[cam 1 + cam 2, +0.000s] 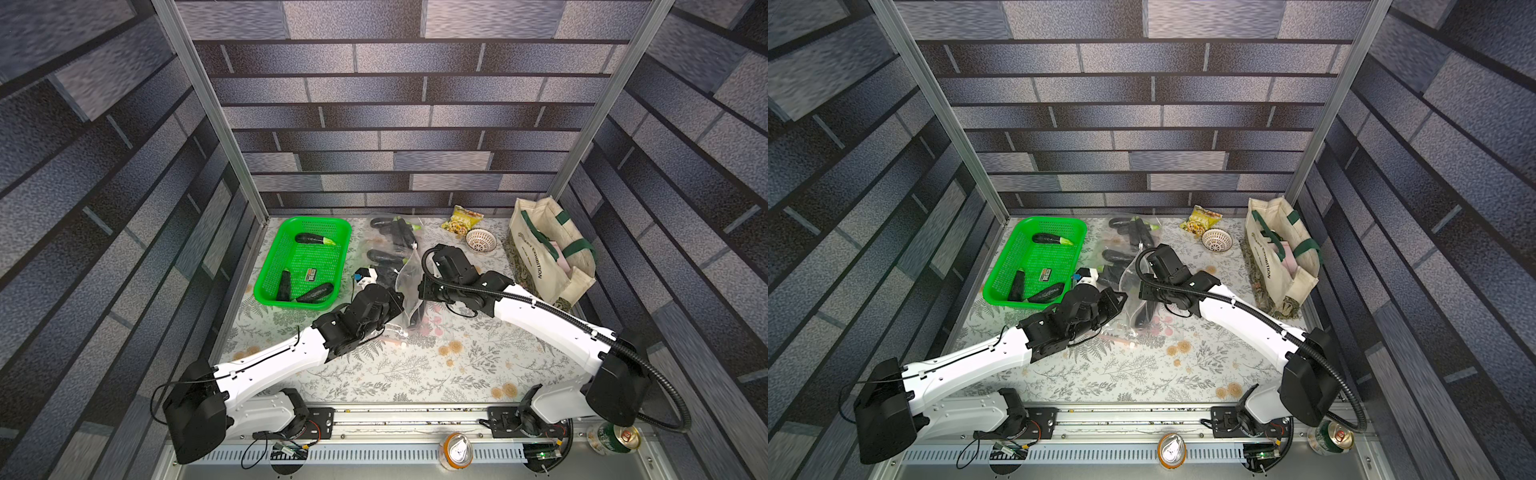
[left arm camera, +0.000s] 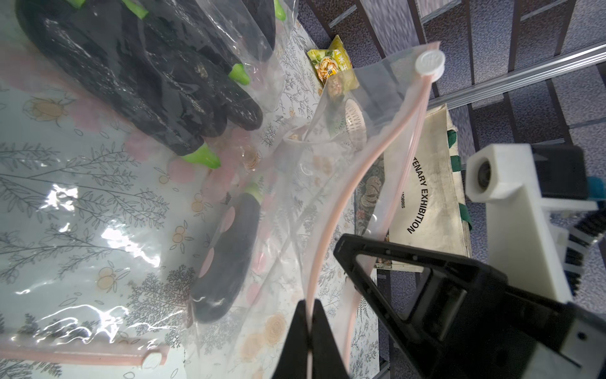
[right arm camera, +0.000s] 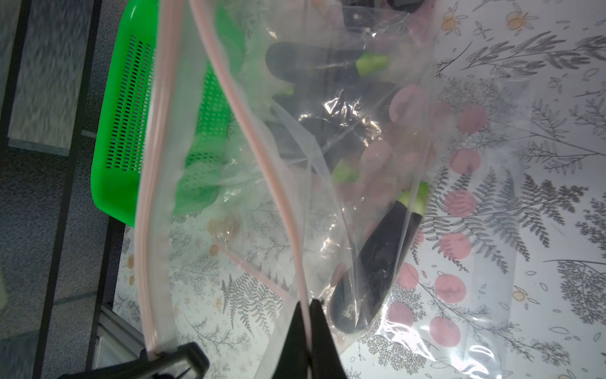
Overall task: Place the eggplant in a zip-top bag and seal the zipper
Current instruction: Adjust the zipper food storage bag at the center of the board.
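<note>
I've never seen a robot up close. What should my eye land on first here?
Mid-table, the left gripper and right gripper each pinch the pink zipper edge of a clear zip-top bag with a dark eggplant inside. At far left sits a bright green basket of loose eggplants; a cream tote bag stands far right.

Three eggplants (image 1: 315, 238) in one green basket (image 1: 316, 219), two cans (image 1: 456, 451), one tote (image 1: 540, 249)
</note>
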